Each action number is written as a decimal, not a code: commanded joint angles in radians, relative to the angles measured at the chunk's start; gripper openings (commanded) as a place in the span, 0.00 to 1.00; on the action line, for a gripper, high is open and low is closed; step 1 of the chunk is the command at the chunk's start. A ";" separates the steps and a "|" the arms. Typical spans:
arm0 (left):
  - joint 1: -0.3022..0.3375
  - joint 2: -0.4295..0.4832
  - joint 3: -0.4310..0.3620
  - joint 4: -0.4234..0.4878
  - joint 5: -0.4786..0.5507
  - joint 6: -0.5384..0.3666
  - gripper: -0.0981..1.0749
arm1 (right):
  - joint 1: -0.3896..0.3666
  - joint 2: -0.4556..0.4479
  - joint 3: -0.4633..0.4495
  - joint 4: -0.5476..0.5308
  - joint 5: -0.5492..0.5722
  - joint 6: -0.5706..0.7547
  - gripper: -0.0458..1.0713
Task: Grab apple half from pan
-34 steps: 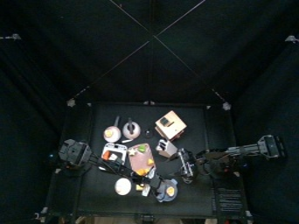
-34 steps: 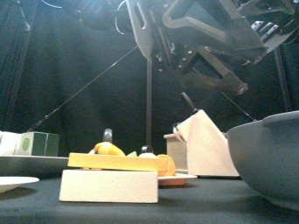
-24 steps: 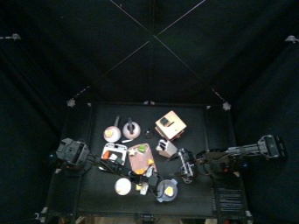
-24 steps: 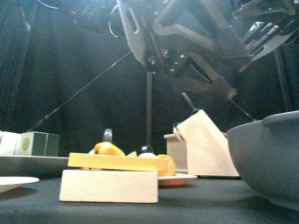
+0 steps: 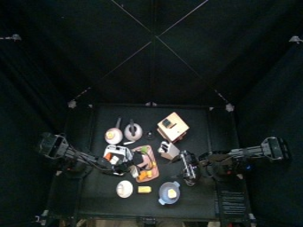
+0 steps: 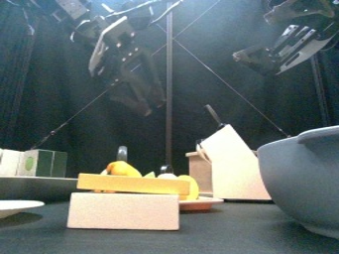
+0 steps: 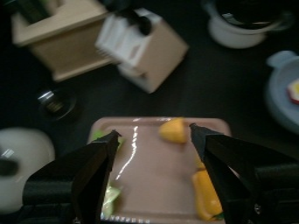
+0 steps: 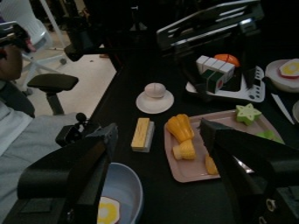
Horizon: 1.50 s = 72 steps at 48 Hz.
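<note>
The apple half (image 7: 173, 131), small, rounded and yellow-orange, lies on a shallow pink tray (image 7: 146, 188) near its edge toward the knife block. It also shows in the right wrist view (image 8: 184, 150). My left gripper (image 7: 155, 133) hangs open and empty well above the tray, with the apple half showing between its jaws. It hangs high at the left in the front view (image 6: 130, 89). My right gripper (image 8: 162, 131) is open and empty, off the tray's right side (image 5: 187, 166).
A longer orange piece (image 7: 205, 191) and green food (image 7: 110, 184) share the tray. Around it stand a knife block (image 7: 70, 37), a white box (image 7: 142, 51), a white cup (image 7: 239, 26), a blue bowl (image 7: 286, 83), a round white pan (image 5: 113, 136) and a yellow block (image 8: 142, 134).
In the front view the left gripper has swung from the middle, close to the camera, up and to the left. In the top view the left arm has shifted left. The right arm has hardly moved.
</note>
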 commanded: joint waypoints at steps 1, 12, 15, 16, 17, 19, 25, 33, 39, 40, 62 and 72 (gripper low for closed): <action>0.011 -0.018 -0.005 -0.072 0.169 -0.006 0.92 | -0.005 -0.002 -0.009 0.003 -0.003 0.002 0.97; 0.120 0.012 0.009 -0.186 0.308 -0.032 0.92 | -0.014 0.000 -0.009 0.003 -0.003 0.002 0.97; 0.163 0.014 0.028 -0.202 0.313 -0.057 0.92 | -0.014 0.000 -0.009 0.003 -0.002 0.002 0.97; 0.175 0.014 0.035 -0.206 0.316 -0.066 0.92 | -0.014 0.000 -0.008 0.003 -0.003 0.002 0.97; 0.187 0.012 0.044 -0.209 0.316 -0.075 0.92 | -0.014 0.000 -0.008 0.003 -0.003 0.002 0.97; 0.212 0.011 0.063 -0.209 0.316 -0.092 0.92 | -0.014 0.000 -0.008 0.003 -0.003 0.002 0.97; 0.272 -0.005 0.127 -0.209 0.316 -0.133 0.92 | -0.014 0.000 -0.008 0.003 -0.003 0.002 0.97; 0.328 -0.032 0.192 -0.212 0.305 -0.155 0.92 | -0.017 0.002 -0.006 0.003 -0.003 0.002 0.97; 0.365 -0.043 0.225 -0.212 0.284 -0.158 0.92 | -0.023 0.003 -0.008 0.003 -0.003 0.002 0.97; 0.370 -0.044 0.230 -0.212 0.279 -0.160 0.92 | -0.023 0.003 -0.008 0.003 -0.003 0.002 0.97; 0.502 -0.003 0.261 -0.186 0.114 -0.207 0.92 | -0.032 0.046 -0.028 0.002 -0.003 -0.002 0.97; 0.514 0.041 0.255 -0.187 0.097 -0.207 0.92 | -0.034 0.046 -0.028 0.002 -0.003 -0.002 0.97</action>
